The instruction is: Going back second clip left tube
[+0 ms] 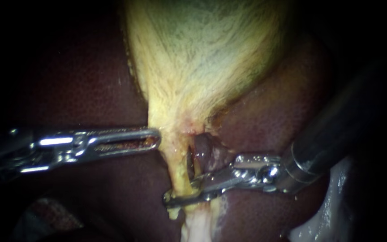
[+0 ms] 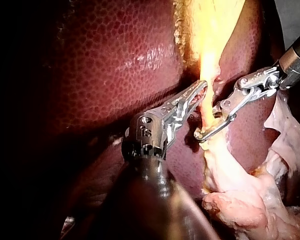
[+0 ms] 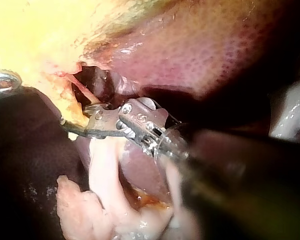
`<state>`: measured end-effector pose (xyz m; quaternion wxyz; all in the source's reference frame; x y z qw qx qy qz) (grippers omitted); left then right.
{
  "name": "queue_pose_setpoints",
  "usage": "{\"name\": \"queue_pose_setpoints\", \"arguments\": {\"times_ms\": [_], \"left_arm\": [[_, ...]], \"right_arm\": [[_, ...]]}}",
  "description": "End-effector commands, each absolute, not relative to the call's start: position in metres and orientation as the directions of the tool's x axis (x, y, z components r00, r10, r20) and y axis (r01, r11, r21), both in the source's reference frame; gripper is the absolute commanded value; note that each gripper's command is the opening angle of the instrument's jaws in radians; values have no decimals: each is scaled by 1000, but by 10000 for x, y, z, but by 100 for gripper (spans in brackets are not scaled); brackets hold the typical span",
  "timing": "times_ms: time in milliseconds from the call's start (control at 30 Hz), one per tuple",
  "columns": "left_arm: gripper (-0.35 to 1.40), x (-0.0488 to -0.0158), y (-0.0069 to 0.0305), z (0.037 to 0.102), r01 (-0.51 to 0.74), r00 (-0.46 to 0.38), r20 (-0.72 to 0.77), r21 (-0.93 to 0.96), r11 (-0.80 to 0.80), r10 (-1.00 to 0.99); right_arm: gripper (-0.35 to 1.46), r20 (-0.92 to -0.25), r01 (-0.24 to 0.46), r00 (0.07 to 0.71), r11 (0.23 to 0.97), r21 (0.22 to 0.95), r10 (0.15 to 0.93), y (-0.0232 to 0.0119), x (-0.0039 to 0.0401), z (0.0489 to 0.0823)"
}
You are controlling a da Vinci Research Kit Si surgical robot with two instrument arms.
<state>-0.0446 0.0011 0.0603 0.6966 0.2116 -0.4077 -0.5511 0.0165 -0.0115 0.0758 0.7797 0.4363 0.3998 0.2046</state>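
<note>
Right instrument, jaws clamped on the tube: I'd open them fully, then withdraw straight along its shaft without snagging. Left instrument waits beside, jaws closed on the edge of the gallbladder's neck.

Left tube: thin pale-yellow strand, fat-coated, near upright. Runs down from narrow end of gallbladder, stretched straight. Lower end broadens into whitish, ragged tissue (pinker in wrist views). Dark opening just right of it, parting it from purple tube alongside.

Clip: small dark-grey sliver on left tube's right edge, at rim of opening, roughly upright. Touching tube (shape and closure hard to make out).
</note>
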Motion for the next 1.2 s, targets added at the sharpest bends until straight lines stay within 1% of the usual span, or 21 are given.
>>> {"name": "queue_pose_setpoints", "arguments": {"times_ms": [33, 400, 433, 567, 633, 667, 767, 833, 933, 1200], "left_arm": [[-35, -445, 11, 602, 595, 60, 335, 744, 303, -940], [-35, -445, 11, 601, 595, 60, 335, 744, 303, -940], [-35, -445, 10, 601, 595, 60, 335, 744, 303, -940], [-35, -444, 10, 601, 595, 60, 335, 745, 303, -940], [-35, -444, 10, 601, 595, 61, 335, 745, 304, -940], [-35, -444, 10, 601, 594, 61, 335, 745, 304, -940], [-35, -443, 9, 601, 594, 61, 335, 745, 304, -940], [-35, -443, 9, 601, 594, 61, 335, 745, 304, -940], [-35, -443, 9, 601, 594, 61, 335, 744, 304, -940], [-35, -444, 9, 601, 595, 61, 335, 744, 304, -940]], "right_arm": [[-35, -445, 29, 596, 535, 844, 668, -115, 165, 758], [-35, -444, 30, 599, 536, 844, 666, -117, 167, 754], [-20, -442, 28, 591, 531, 847, 675, -117, 168, 753], [23, -539, 91, 561, 600, 795, 628, -117, 173, 750], [39, -569, 113, 553, 621, 776, 609, -117, 175, 749], [42, -584, 125, 547, 631, 766, 600, -117, 176, 749], [47, -617, 147, 536, 655, 741, 576, -117, 178, 749], [49, -654, 169, 529, 689, 705, 541, -116, 177, 749], [51, -678, 179, 522, 711, 680, 517, -114, 177, 748], [53, -764, 237, 498, 782, 576, 411, -109, 172, 743]]}}
